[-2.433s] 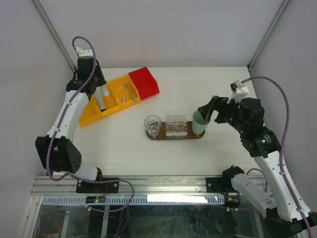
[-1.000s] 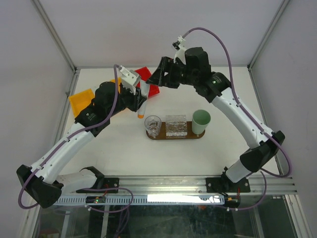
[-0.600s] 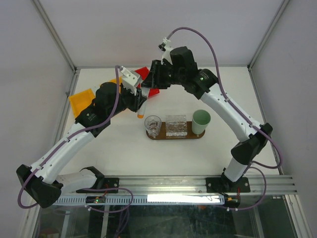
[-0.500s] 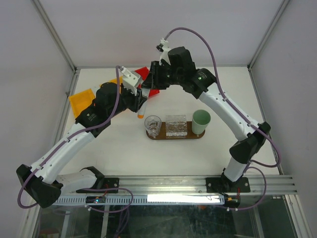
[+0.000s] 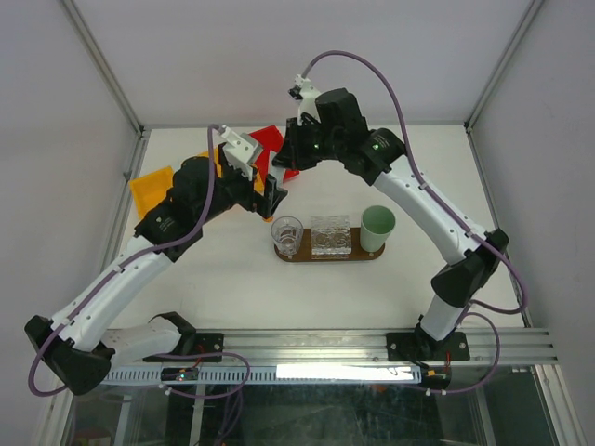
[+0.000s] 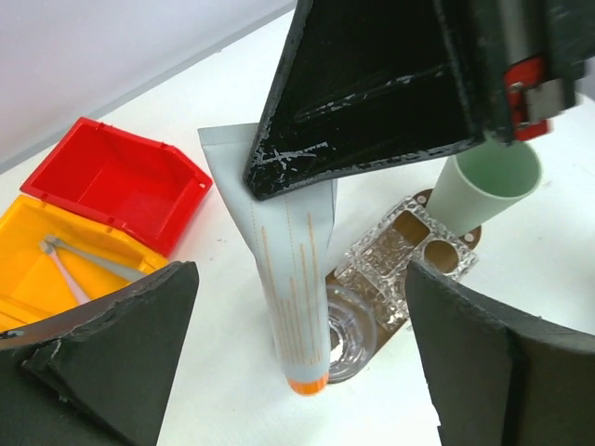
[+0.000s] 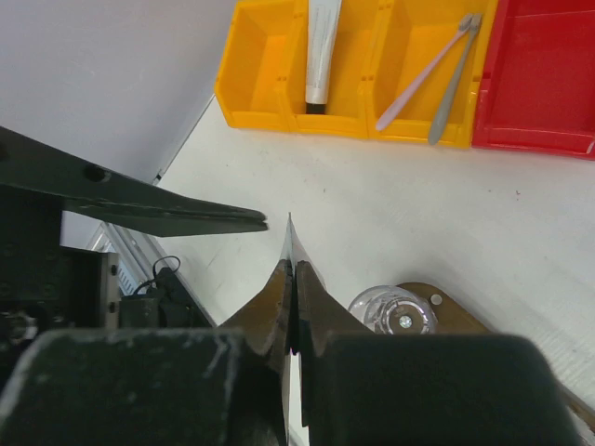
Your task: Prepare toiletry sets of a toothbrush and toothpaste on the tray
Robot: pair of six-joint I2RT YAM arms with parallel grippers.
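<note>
A pale grey-blue toothpaste tube (image 6: pixel 293 279) with an orange cap hangs cap-down in the air, just left of the tray (image 5: pixel 316 257). My right gripper (image 7: pixel 294 269) is shut on the tube's flat top end (image 7: pixel 290 237). My left gripper (image 6: pixel 302 367) stands open, one finger on each side of the tube and not touching it. The dark oval tray holds a clear glass (image 5: pixel 286 232), a clear block holder (image 5: pixel 330 235) and a mint-green cup (image 5: pixel 377 228). Two toothbrushes (image 7: pixel 428 65) and another tube (image 7: pixel 321 46) lie in the yellow bins.
The yellow bins (image 5: pixel 149 186) and the red bin (image 5: pixel 270 139) sit at the back left, partly hidden under both arms. Both grippers crowd together above the table between the bins and the tray. The enclosure walls stand close behind.
My right gripper has closed on the tube's flat end. My left gripper, which held the tube, has opened wide and let it go. The tube stays where it was.
</note>
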